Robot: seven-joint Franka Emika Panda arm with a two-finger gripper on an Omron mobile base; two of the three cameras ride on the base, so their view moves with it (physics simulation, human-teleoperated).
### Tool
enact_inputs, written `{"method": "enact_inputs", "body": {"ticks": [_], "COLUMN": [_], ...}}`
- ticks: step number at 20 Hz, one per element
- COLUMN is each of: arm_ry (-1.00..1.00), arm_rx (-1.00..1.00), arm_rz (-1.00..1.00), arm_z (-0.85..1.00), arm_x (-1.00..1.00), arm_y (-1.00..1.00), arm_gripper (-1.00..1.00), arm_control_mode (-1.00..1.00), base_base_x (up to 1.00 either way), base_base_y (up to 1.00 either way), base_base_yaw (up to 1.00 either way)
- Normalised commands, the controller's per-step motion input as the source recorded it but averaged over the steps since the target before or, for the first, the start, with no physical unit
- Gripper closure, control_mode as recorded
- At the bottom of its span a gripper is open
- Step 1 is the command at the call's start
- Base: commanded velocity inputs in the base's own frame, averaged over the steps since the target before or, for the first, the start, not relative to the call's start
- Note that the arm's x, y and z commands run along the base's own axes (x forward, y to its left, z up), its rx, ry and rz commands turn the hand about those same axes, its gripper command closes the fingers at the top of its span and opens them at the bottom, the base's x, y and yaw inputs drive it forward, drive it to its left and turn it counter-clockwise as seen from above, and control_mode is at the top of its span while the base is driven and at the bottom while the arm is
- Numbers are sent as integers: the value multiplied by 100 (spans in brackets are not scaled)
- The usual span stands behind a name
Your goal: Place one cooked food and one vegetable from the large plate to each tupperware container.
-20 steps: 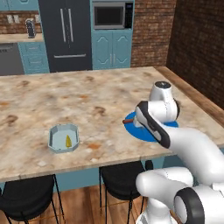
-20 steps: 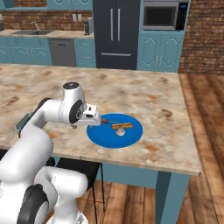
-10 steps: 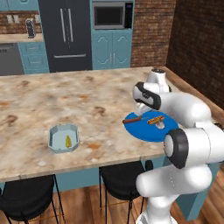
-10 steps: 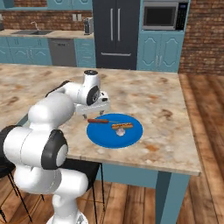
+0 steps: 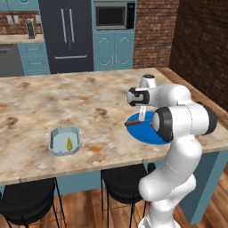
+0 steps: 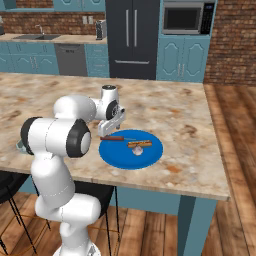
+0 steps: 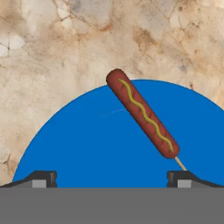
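Blue plate [image 6: 150, 156] sits on the marble counter [image 5: 53, 102], carrying the sausage [image 7: 142, 113], hot dog [image 6: 139, 144] and garlic [image 6: 138, 151]. Spread wide and empty, the gripper [image 7: 111, 177] hangs above the sausage. Corn [image 5: 69, 143] lies in the octagonal container [image 5: 64, 140].

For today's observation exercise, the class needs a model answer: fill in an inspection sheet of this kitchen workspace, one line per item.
Surface: marbled stone island counter.
Job's things: blue plate holds sausage on a stick, hot dog in a bun and garlic bulb; octagonal container holds the corn piece.
Clutter: nothing seen.
Grippers: pincer open, above the plate's edge by the sausage.
Cables: nothing seen.
Surroundings: fridge, microwave, brick wall, stools under the counter.
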Motion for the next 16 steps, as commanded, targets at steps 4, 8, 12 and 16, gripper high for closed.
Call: {"method": "enact_inputs", "body": {"ticks": [4,8,12,16], "arm_ry": [1,5,-2,-7], "arm_rx": [5,0,0,0], "arm_rz": [42,45,25,24], "arm_z": [-4,-31,-43,-24], "arm_x": [65,25,10,27], "arm_y": [0,-1,0,0], "arm_gripper": [-100,-100,-100,-100], "arm_control_mode": [-100,-100,-100,-100], "base_base_x": [0,0,0,0], "base_base_y": [0,0,0,0], "base_base_yaw": [0,0,0,0]}}
